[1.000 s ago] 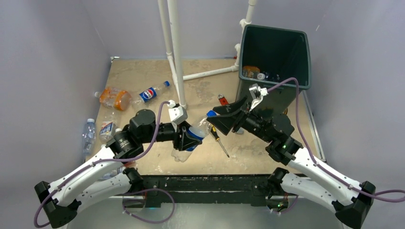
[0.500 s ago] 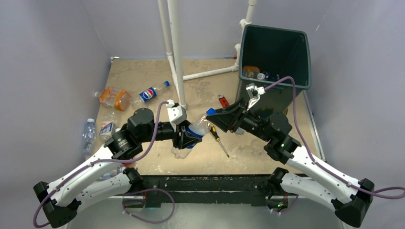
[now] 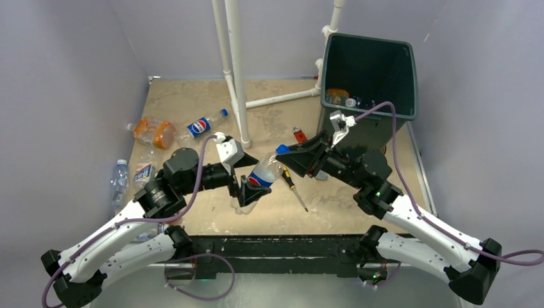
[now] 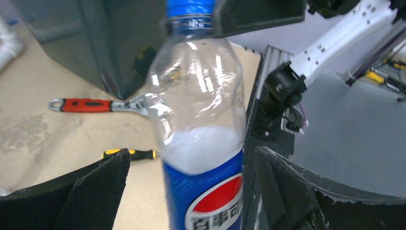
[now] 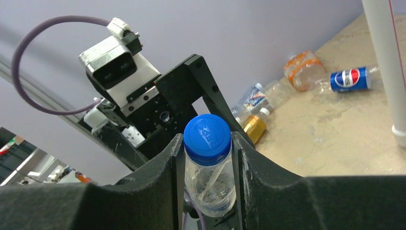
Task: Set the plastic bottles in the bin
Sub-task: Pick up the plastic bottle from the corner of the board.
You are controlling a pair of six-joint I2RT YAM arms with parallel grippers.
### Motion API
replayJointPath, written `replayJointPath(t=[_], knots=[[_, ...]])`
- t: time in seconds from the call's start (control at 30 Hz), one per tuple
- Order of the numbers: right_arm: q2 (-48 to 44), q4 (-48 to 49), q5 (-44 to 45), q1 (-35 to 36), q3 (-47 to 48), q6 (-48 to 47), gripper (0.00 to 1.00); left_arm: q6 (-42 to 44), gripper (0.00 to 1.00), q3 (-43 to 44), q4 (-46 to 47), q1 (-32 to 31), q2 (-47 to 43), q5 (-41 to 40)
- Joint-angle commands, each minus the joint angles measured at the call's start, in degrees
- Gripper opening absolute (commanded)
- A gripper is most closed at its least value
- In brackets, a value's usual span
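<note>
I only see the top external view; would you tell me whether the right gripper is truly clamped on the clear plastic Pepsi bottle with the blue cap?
Observer: Yes. In the right wrist view the right gripper pinches the clear plastic Pepsi bottle at its neck, just under the blue cap.
Operator: And the left gripper, is it gripping too?
Observer: No. The left wrist view shows the left gripper open, with the table visible between one pad and the bottle.
</note>
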Motion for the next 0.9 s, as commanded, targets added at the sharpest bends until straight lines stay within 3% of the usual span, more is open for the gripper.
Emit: replayJointPath(t=[0.0, 0.17, 0.27, 0.53, 0.7, 0.87], knots=[[-4.74, 2.26, -2.31, 0.33, 2.82, -5.03, 0.0, -4.23, 0.99, -1.05, 7.33, -0.18, -4.46, -5.23], [-7.98, 7.55, -3.08, 0.3, -0.34, -5.33, 0.0, -6.75, 0.99, -3.12, 14.76, -0.18, -2.83, 2.25], [-9.5, 8.53, -1.74, 0.3, -0.18, -6.17, 0.0, -8.0, 0.99, -1.15, 14.48, -0.19, 0.68, 4.21], [-15.17, -5.27, 9.35, 0.3, 12.06, -20.55, 0.0, -12.93, 0.99, -5.65, 23.53, -0.18, -8.4, -5.78], [-14.15, -9.93, 9.43, 0.26, 16.54, -23.96, 0.0, -14.22, 0.99, -5.86, 23.58, -0.2, -8.67, -5.89], [-15.01, -16.35, 16.66, 0.3, 22.38, -30.37, 0.0, -14.7, 0.99, -5.6, 21.95, -0.2, -9.19, -8.44]])
